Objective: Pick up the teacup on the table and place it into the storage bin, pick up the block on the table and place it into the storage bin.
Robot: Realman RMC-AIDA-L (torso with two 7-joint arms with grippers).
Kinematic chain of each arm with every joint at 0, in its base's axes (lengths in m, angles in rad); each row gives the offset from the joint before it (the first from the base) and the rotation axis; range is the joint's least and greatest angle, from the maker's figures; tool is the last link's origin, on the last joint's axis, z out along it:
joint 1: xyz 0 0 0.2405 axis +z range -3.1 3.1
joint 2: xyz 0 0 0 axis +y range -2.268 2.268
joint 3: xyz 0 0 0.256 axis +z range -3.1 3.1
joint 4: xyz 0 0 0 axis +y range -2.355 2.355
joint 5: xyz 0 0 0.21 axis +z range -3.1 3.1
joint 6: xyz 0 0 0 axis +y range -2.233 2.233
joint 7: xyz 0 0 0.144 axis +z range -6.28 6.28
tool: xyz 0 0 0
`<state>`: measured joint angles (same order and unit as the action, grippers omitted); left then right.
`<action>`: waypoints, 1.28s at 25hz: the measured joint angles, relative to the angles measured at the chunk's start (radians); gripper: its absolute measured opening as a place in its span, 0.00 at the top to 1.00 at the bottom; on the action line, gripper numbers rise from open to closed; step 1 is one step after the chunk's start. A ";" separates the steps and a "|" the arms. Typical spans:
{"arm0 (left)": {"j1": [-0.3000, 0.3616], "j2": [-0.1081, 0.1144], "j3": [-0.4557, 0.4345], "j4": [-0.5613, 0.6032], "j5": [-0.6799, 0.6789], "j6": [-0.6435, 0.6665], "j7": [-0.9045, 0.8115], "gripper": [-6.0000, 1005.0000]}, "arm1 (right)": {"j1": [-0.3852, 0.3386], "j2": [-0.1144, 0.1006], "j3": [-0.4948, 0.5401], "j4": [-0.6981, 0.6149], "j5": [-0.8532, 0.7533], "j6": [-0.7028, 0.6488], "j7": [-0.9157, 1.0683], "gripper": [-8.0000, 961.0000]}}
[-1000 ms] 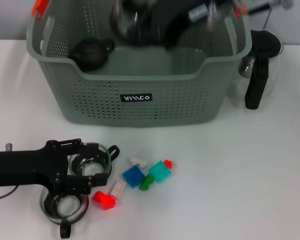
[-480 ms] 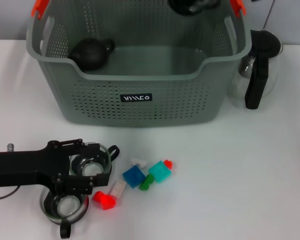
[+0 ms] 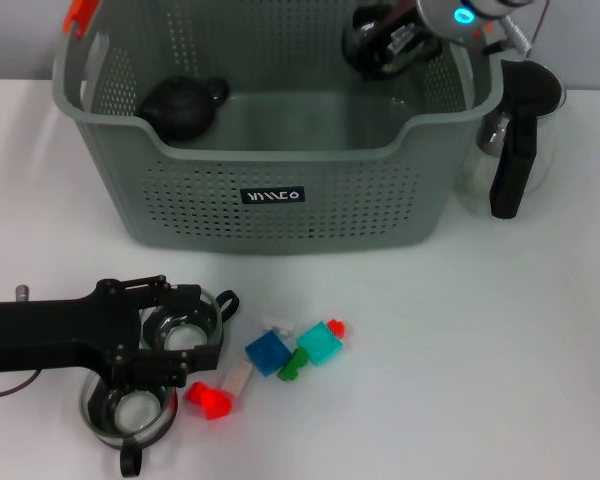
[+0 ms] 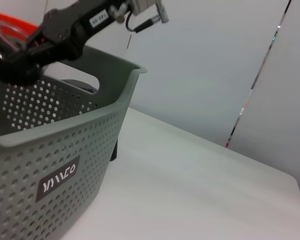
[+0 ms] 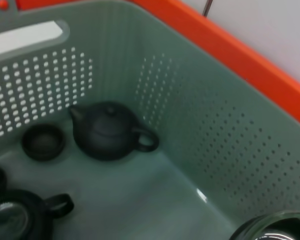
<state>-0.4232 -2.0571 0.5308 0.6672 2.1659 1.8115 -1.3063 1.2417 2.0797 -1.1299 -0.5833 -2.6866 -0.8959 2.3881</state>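
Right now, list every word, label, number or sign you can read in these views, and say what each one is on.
Storage bin front wall, black label: white stylised letters, not clearly readable; a short word of slanted strokes ending in "CO", no sure reading.
Right arm, small white tag: printed characters, too small to read.
Right arm, glowing blue ring light: a sign, no text.
No other text visible.
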 joint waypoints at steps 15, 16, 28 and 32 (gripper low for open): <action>-0.005 0.000 0.002 -0.010 0.000 -0.010 0.004 0.13 | -0.004 0.015 -0.061 0.081 -0.002 0.095 0.002 0.93; -0.005 0.000 0.002 -0.010 0.000 -0.010 0.006 0.13 | -0.005 0.015 -0.062 0.081 -0.002 0.095 0.002 0.93; -0.005 0.000 -0.002 -0.021 0.000 -0.012 0.011 0.13 | -0.010 0.014 -0.089 0.092 -0.004 0.094 0.004 0.93; -0.005 0.000 -0.002 -0.022 0.001 -0.012 0.012 0.13 | -0.010 0.014 -0.090 0.092 -0.004 0.094 0.004 0.92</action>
<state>-0.4280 -2.0571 0.5291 0.6457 2.1672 1.7993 -1.2947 1.2317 2.0939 -1.2196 -0.4909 -2.6906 -0.8022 2.3917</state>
